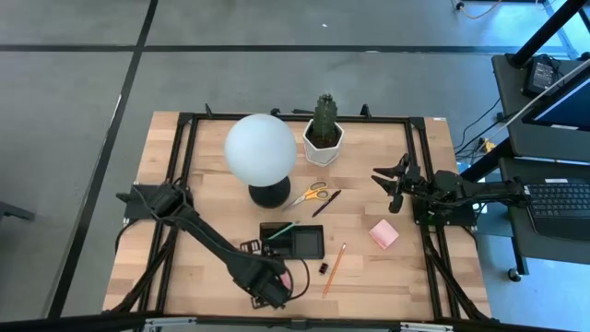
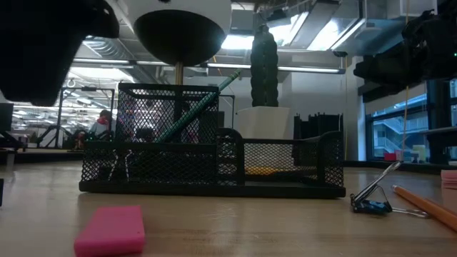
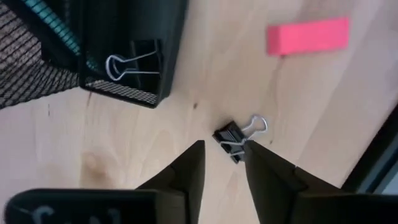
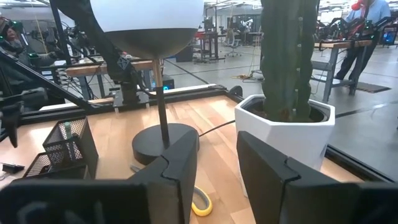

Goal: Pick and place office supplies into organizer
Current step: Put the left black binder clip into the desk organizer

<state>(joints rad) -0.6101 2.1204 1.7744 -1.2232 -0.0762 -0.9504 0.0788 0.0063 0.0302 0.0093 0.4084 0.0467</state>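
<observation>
The left pincer [image 3: 222,167] hangs low at the near edge of the bench [image 1: 184,212], fingers spread, a black binder clip [image 3: 235,138] lying loose just past the tips and partly between them. No grip yet. Just beside it sits the pink eraser [image 3: 308,36], and the mesh organizer [image 1: 293,241] stands close by with another clip [image 3: 129,64] and a green pencil [image 1: 282,230] already inside.

The danger looks plain: that clip is small, its wire loops stick out to one side, and it lies askew to the fingers. A closing squeeze could catch a loop rather than the body and flick the thing away across the wood (or skate it toward the bench edge, which is near).

The right pincer [image 4: 216,163] waits, spread and empty, up by the potted cactus [image 1: 324,130] and the globe lamp [image 1: 261,150].

Still out on the pale plank top: yellow scissors [image 1: 310,194], a dark pen [image 1: 326,203], an orange pencil [image 1: 334,268], a pink sticky pad [image 1: 383,234]. Beyond lies a wide workshop with grey floor, other benches, bright ceiling strips, and people far back.
</observation>
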